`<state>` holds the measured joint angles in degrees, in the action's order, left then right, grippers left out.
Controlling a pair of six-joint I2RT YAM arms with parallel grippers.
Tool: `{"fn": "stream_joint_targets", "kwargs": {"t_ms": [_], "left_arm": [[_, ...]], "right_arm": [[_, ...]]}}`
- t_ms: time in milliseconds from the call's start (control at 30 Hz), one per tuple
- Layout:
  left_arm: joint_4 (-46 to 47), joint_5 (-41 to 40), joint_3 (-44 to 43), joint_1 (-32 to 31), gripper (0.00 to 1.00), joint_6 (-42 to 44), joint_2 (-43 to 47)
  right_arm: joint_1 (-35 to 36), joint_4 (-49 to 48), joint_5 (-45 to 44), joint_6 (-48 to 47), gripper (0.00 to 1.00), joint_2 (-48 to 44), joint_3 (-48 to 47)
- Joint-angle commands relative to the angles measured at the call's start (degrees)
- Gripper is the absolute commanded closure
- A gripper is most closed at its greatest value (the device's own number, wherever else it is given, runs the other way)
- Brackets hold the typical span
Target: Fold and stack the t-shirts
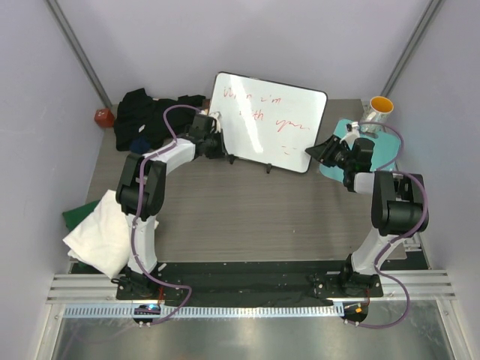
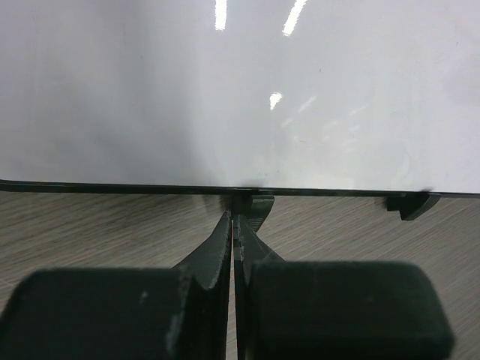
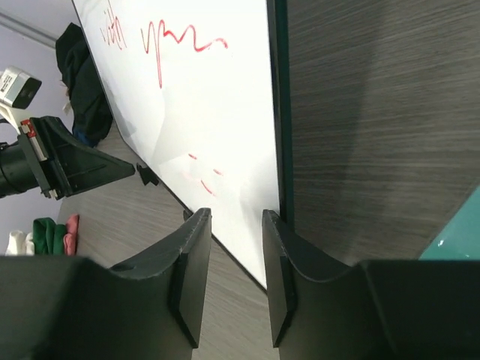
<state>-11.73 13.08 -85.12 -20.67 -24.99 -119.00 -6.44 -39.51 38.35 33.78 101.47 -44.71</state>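
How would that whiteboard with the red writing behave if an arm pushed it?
The whiteboard looks rigid, so it probably moves as one piece. It stands on small black feet, so a push could tip it. Its glossy face may be slippery.

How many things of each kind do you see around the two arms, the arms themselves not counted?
Cloths: 3 (black heap, white fold, green fold)
Whiteboard: 1
Teal mat: 1
Yellow cup: 1
Red object: 1
Total: 7
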Motion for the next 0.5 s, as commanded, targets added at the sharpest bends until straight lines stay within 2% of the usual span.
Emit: {"fn": "stream_joint_targets", "kwargs": {"t_ms": [0,33,300,467], "left_arm": [[-0.7,1.0,-2.1,-0.2,0.99,0.8,-0.4],[-0.7,1.1,-2.2,-0.2,0.99,0.8,-0.4],[-0.7,0.7,-1.5,-0.2,0.99,1.1,-0.4],[-0.8,0.7,-1.3,-0.2,0.99,1.4,-0.4]], "right_arm": [[0.0,2.1,-3.9,-4.9,0.54,-8.6,2.8],[0.1,2.6,-4.5,-6.3,0.47,-9.8,2.9],[0.0,4.3,-4.5,-5.2,0.46,-4.0,-3.2],[0.0,3.8,-7.5,-5.4,0.45,-5.9,-2.5]]}}
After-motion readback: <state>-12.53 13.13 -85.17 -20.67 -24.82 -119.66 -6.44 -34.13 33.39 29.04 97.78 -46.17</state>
